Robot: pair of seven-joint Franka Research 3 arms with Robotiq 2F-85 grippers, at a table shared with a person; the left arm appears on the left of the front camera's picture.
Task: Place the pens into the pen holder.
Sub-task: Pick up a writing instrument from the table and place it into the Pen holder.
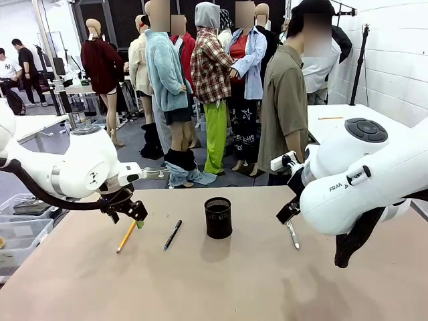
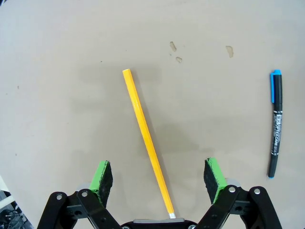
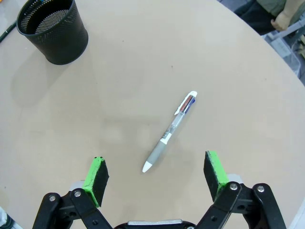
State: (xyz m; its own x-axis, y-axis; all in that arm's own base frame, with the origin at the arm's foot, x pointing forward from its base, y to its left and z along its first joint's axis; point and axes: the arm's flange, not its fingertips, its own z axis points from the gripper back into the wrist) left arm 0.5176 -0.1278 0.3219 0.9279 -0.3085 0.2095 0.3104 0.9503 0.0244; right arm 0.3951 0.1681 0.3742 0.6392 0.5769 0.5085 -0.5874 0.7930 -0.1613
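While L end effector (image 2: 157,166) gapes, orange pen (image 2: 140,119) lies lengthwise btwn pads (image 2: 101,177).

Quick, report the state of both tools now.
Left tool: open, empty, above the orange-yellow pen.
Right tool: open, empty, above the silver-grey pen.

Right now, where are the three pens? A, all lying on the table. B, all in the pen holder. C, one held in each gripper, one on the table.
A: the orange-yellow pen, the black pen and the silver-grey pen all lie flat on the table, outside the pen holder.
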